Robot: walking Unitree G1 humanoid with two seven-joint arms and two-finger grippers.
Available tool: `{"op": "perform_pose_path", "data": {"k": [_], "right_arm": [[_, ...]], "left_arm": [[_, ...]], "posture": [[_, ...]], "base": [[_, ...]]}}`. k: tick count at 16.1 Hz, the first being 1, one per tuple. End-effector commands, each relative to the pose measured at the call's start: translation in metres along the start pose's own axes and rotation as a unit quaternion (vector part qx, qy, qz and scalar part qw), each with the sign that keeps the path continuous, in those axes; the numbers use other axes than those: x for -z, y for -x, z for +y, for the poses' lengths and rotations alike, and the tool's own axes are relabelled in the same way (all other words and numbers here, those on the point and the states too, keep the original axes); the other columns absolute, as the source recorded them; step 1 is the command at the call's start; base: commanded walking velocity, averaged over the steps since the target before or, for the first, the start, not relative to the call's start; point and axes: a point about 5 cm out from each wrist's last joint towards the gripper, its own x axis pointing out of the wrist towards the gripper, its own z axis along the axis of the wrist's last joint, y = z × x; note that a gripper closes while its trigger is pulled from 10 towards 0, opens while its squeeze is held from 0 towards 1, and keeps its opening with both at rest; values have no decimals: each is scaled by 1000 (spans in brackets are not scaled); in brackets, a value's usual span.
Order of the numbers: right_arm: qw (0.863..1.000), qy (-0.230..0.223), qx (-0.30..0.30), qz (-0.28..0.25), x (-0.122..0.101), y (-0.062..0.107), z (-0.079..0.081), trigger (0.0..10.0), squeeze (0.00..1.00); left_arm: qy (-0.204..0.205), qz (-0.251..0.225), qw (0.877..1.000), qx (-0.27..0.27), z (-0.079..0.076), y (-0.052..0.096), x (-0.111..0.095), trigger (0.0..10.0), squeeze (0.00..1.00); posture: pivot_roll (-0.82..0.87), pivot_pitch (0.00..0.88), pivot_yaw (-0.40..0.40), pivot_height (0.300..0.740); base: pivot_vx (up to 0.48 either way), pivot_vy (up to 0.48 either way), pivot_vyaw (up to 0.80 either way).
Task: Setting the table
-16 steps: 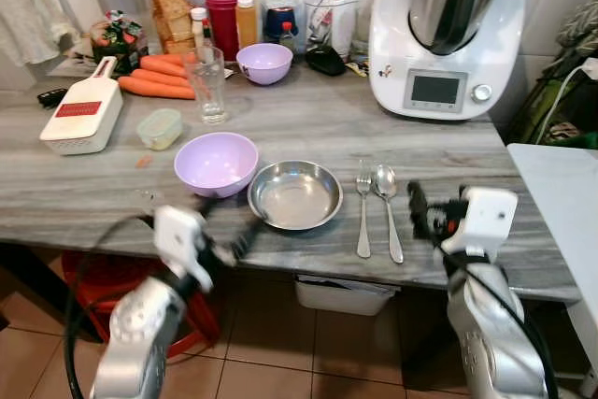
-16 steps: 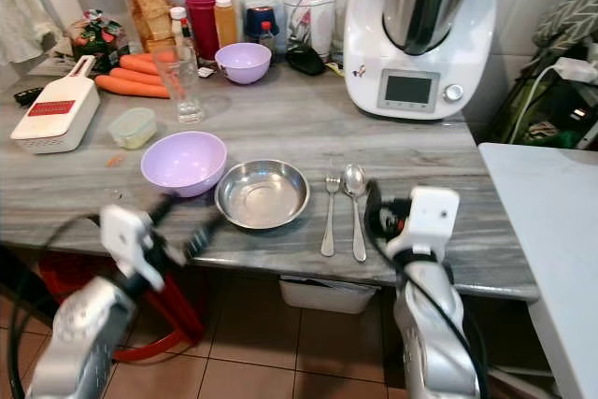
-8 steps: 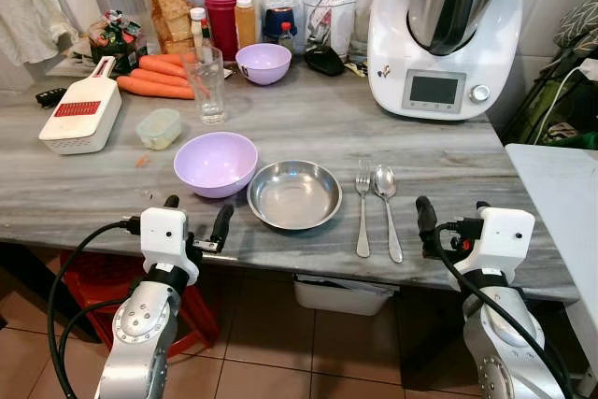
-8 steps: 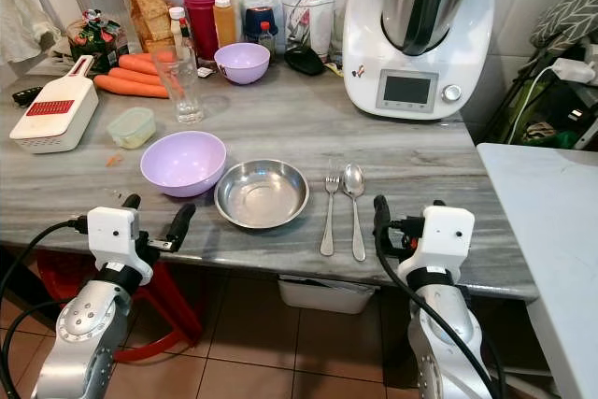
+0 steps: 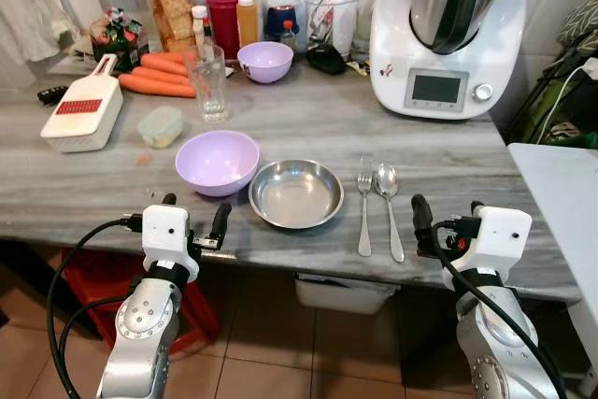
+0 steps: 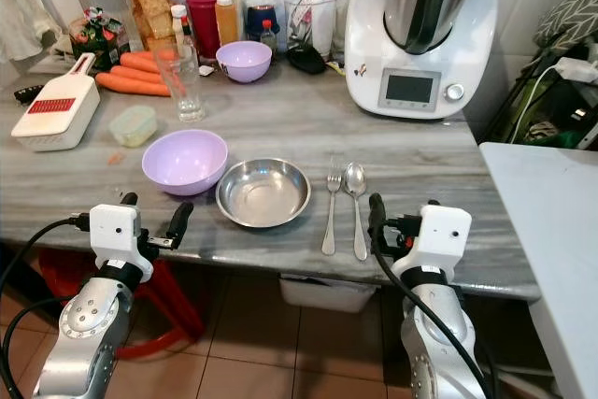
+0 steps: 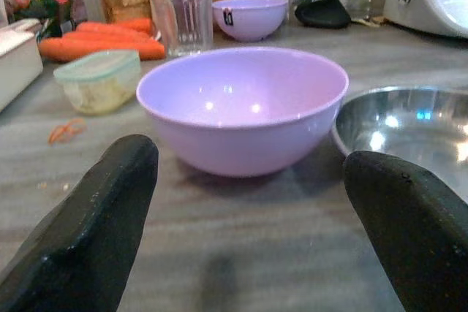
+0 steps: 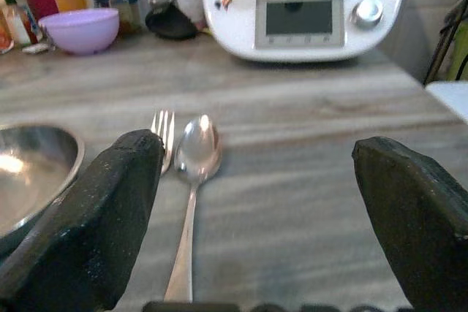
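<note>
On the grey wooden table a large purple bowl stands beside a steel bowl. A fork and a spoon lie side by side to the steel bowl's right. My left gripper hovers open at the table's front edge, pointing at the purple bowl, with nothing between its fingers. My right gripper is open and empty at the front edge, just right of the spoon and fork.
Behind stand a glass, a small purple bowl, carrots, a white grater, a small lidded tub, jars and a big kitchen machine. A white table adjoins at the right.
The left arm, blurred a second ago, has moved sideways and turned, its fingers spread and level at the table edge. The right gripper has shifted only slightly.
</note>
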Motion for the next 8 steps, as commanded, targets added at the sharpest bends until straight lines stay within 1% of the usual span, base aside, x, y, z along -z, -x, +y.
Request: {"op": "perform_pose_path", "data": {"k": [1,5,8], "right_arm": [[1000,-5,-1,11,3,1,-1,10000,0],[1000,1,-2,11,3,0,-1,10000,0],[1000,-18,-6,19,5,0,1,10000,0]], "left_arm": [[-6,13,1000,-2,1,0,4,10000,0],[-6,18,1000,-2,2,0,5,10000,0],[-5,20,1000,-1,1,-1,5,10000,0]], "posture": [[-2,0,12,740],[-4,0,14,740],[-4,0,18,740]], "base": [[-315,0,0],[-323,0,0],[-339,0,0]]}}
